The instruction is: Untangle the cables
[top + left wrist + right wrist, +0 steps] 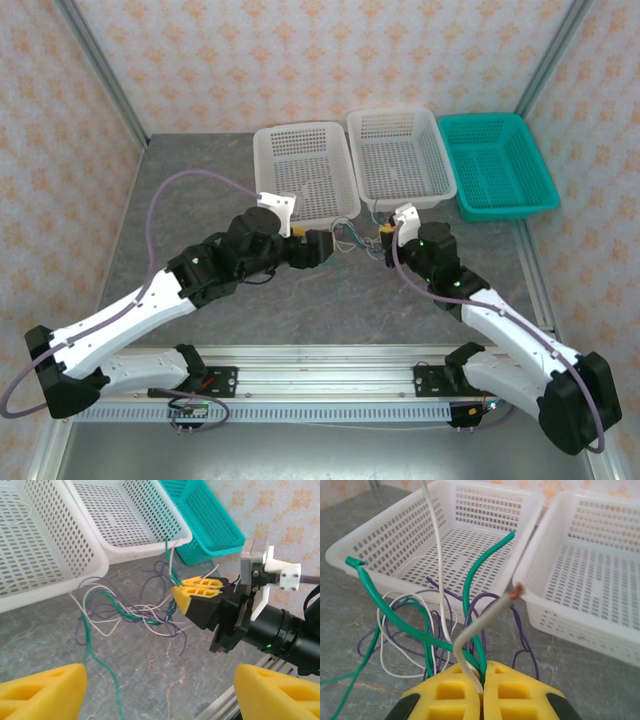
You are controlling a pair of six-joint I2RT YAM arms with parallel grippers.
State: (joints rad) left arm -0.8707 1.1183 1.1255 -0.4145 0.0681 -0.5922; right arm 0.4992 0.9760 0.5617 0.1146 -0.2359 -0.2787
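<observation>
Right gripper (482,672): I see it clamped on the cables (488,611). Left gripper (160,692): jaws wide apart over the table (165,667).

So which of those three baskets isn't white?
The teal basket at the right end of the row; the middle basket and the left basket are both white.

walls (300,60): peach floral paper | table (330,300): grey marbled | posts (103,70): metal

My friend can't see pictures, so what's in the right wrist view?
The yellow right tool is shut on green and white cables that stick upward. Behind, purple, white and green loops lie tangled on the grey table before two white baskets.
</observation>
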